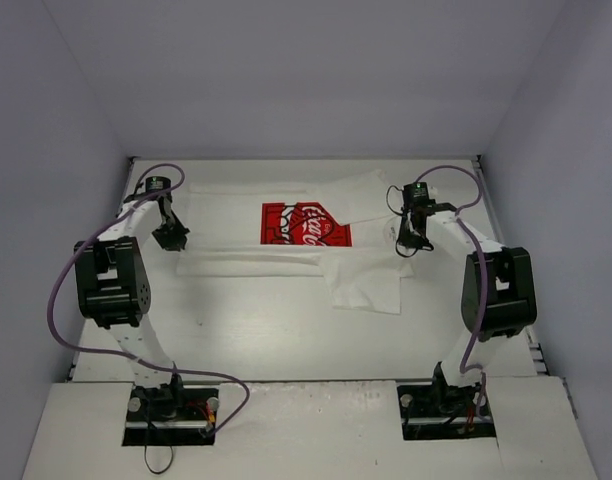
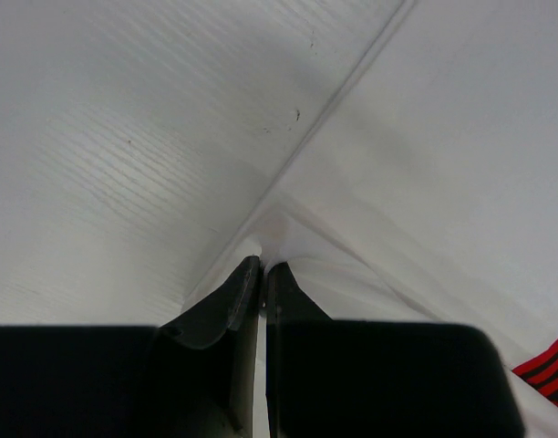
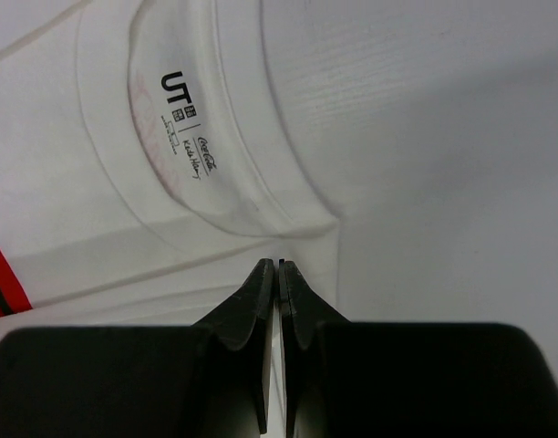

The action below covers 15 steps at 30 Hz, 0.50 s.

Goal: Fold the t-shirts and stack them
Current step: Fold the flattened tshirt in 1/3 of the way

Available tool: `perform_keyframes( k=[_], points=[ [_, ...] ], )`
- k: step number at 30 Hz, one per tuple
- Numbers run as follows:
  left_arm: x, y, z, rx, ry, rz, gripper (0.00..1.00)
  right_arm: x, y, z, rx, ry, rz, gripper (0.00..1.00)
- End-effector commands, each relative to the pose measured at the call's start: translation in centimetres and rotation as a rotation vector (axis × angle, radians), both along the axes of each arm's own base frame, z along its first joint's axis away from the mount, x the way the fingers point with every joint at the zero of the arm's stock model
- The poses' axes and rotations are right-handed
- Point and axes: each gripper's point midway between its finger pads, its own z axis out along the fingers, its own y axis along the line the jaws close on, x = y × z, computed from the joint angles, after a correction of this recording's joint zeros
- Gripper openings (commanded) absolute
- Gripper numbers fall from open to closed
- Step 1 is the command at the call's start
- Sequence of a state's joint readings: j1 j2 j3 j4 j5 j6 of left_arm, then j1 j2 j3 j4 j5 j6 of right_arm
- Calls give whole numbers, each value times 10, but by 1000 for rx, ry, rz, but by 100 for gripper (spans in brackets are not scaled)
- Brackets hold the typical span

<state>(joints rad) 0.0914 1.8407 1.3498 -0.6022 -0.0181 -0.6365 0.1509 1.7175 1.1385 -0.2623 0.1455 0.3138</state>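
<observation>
The white t-shirt (image 1: 286,262) lies crosswise at the back of the table, its red graphic (image 1: 306,225) facing up and a white flap (image 1: 366,282) reaching toward the front. My left gripper (image 1: 171,238) is at the shirt's left end. In the left wrist view it (image 2: 263,265) is shut on a pinched-up edge of the t-shirt (image 2: 425,182). My right gripper (image 1: 406,245) is at the shirt's right end. In the right wrist view it (image 3: 279,265) is shut on the t-shirt (image 3: 78,182) just below the collar label (image 3: 183,128).
The white table (image 1: 266,330) is boxed in by pale walls at the back and on both sides. The arm bases (image 1: 171,405) sit at the near edge, with purple cables (image 1: 56,300) looping beside each arm.
</observation>
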Motion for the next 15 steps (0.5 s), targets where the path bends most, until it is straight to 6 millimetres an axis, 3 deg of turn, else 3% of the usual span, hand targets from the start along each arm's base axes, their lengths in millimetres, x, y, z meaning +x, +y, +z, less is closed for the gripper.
perform_keyframes(
  k=[1,5,8,11,15],
  points=[
    [18,23,9,83,-48,70,0,22,-25,10,-73,-51,-70,0],
    [22,24,1,81,-41,90,0,29,-24,3,-67,-45,-72,0],
    [29,27,8,89,-70,98,2,32,-25,2,-69,-43,-73,0],
    [41,30,27,106,-124,94,23,37,-25,4,-71,-53,-72,1],
    [57,32,59,119,-217,79,57,49,-26,20,-78,-97,-67,16]
  ],
)
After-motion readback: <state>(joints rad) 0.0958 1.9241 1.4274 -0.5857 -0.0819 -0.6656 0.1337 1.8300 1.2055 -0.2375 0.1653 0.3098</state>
